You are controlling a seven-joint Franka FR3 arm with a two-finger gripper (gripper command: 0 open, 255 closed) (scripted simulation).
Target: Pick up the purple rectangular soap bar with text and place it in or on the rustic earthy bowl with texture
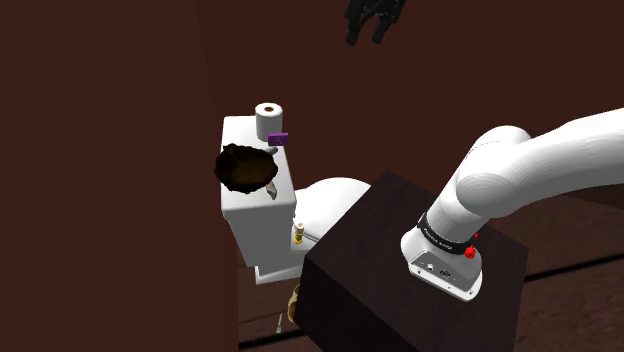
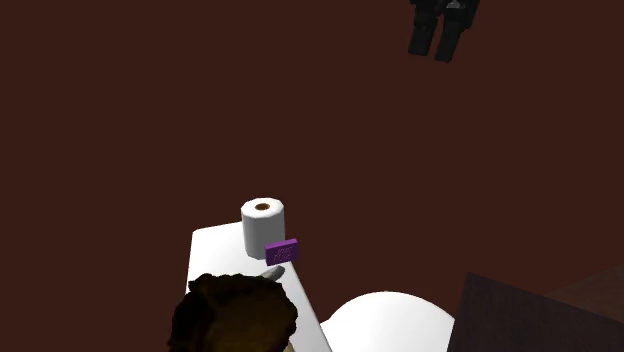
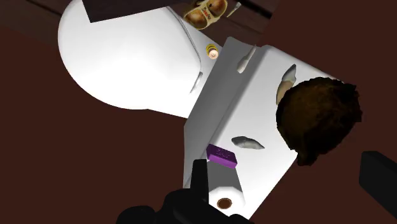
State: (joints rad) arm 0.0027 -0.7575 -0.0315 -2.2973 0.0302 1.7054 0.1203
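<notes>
Black two-finger gripper [image 1: 367,40] at top of shoulder frame, fingers wide apart, empty. Small purple rectangular soap bar [image 1: 278,138] mid-frame on white tank lid [image 1: 238,130], at lid edge, just beside white toilet roll [image 1: 268,121], near dark brown rough-textured bowl [image 1: 247,167]. Risks: finger clips roll on descent; nudge pushes bar off edge.

On top of the tank [image 1: 238,132]: paper roll [image 1: 268,118] at the tank's far end in the shoulder view, soap bar [image 1: 278,138] just beside the roll toward the tank's middle, small flat piece [image 3: 247,143] between soap bar and bowl [image 1: 246,167], bowl overhanging the tank's edge at the shoulder view's left. Toilet lid [image 1: 335,195] lies beside the tank at the shoulder view's right, stand [image 1: 390,260] nearer the camera than the tank. Gripper [image 1: 366,38] hangs well above the tank.
</notes>
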